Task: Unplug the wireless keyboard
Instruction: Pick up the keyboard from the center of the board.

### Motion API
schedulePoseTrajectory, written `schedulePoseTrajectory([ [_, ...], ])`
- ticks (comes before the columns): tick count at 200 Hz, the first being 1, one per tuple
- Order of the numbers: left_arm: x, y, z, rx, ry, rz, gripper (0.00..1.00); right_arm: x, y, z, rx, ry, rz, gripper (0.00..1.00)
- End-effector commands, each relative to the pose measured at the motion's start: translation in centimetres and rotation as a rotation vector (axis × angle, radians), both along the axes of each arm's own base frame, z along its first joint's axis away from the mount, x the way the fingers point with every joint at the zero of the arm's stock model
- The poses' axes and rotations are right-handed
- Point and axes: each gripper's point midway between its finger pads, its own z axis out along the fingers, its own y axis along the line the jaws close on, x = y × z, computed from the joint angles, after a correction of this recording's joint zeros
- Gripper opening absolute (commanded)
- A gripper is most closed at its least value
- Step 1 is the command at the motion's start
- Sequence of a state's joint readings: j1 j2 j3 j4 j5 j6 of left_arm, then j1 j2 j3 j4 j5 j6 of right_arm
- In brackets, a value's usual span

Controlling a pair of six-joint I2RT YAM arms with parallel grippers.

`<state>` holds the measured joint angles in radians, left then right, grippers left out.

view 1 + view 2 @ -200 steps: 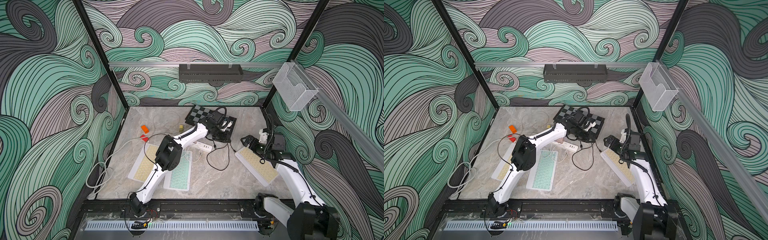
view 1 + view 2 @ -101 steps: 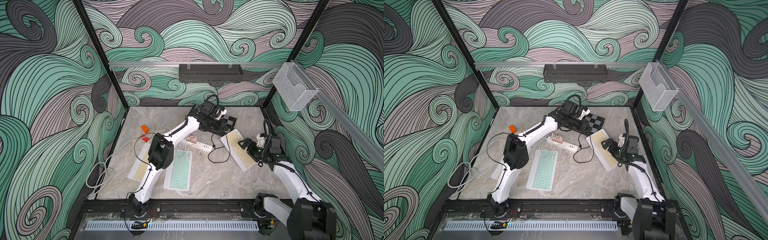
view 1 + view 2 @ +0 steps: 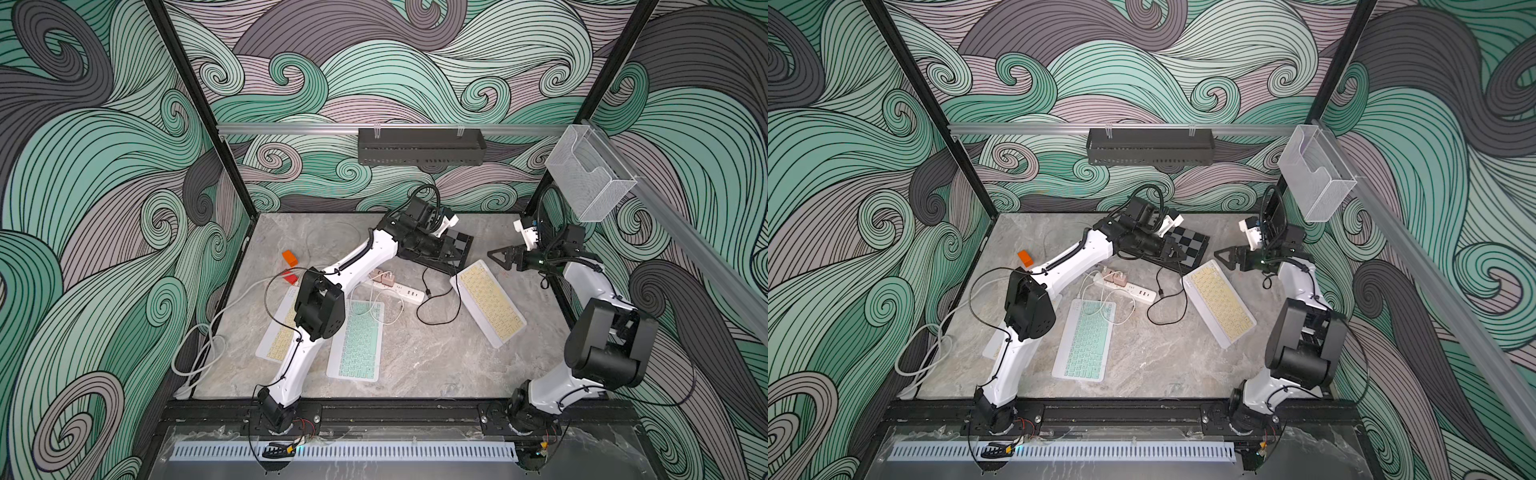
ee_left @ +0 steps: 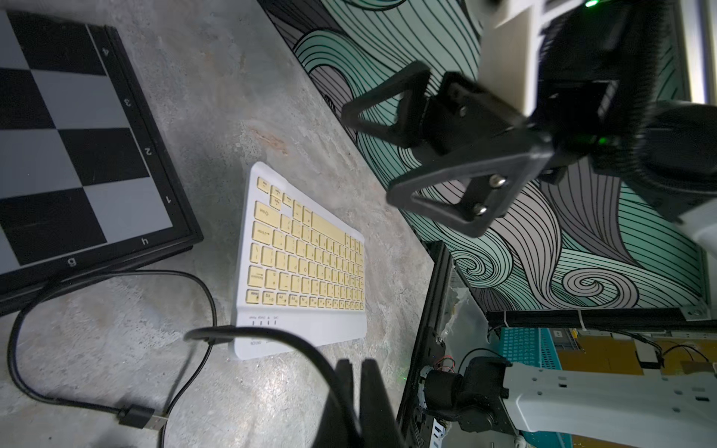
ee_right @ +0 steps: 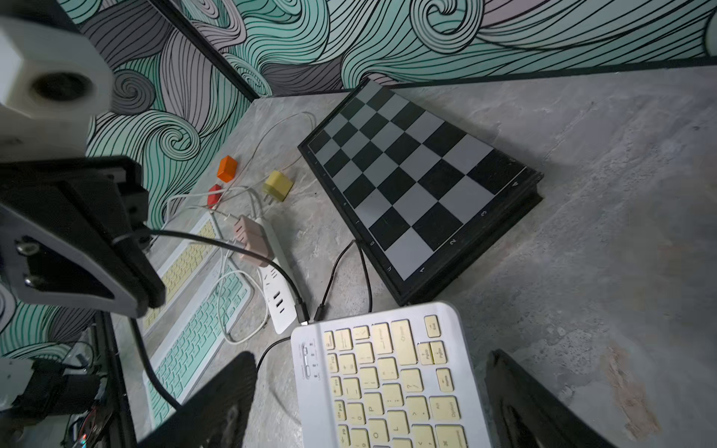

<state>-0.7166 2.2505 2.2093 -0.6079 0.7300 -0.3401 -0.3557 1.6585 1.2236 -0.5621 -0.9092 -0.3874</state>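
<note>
A white keyboard point(image 3: 488, 301) with yellow keys lies at a slant near the right edge of the table point(image 3: 415, 365). Its far corner is just beside a chessboard point(image 3: 463, 243). A black cable point(image 4: 108, 273) meets that far corner. In the wrist views its plug point(image 5: 302, 310) sits at the port, but whether it is fully seated is hard to tell. The cable's other end lies loose on the table.

The left gripper point(image 4: 357, 362) is pinched closed on the cable, well above the plug. The right gripper point(image 3: 498, 262) hangs above the keyboard's far end, jaws spread wide, holding nothing.

The step in hand looks like the pull itself. To do it well, the pull should probably run straight out along the plug's line, away from the keyboard's edge, not upward. A grip on the cord rather than the plug could bend the connector or drag the light keyboard along. The right gripper would likely need to press down on the keyboard first to brace it.
</note>
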Motion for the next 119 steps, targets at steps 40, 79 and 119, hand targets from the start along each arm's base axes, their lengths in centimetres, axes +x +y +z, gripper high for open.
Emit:
schedulePoseTrajectory([
  [40,-3.3,1.1,8.6,-0.126,-0.15,-0.128,0.0,-1.0,1.3,-3.3,-0.057,0.058,0.117,0.93],
  [79,-4.1,1.6,10.8,-0.156,-0.201,-0.151,0.0,-1.4,1.0,-5.6,-0.087,0.096,0.122,0.94],
  [119,-3.5,2.3,11.0,-0.145,-0.218,-0.14,0.0,-2.1,2.9,-3.7,0.069,0.022,0.2,0.89],
])
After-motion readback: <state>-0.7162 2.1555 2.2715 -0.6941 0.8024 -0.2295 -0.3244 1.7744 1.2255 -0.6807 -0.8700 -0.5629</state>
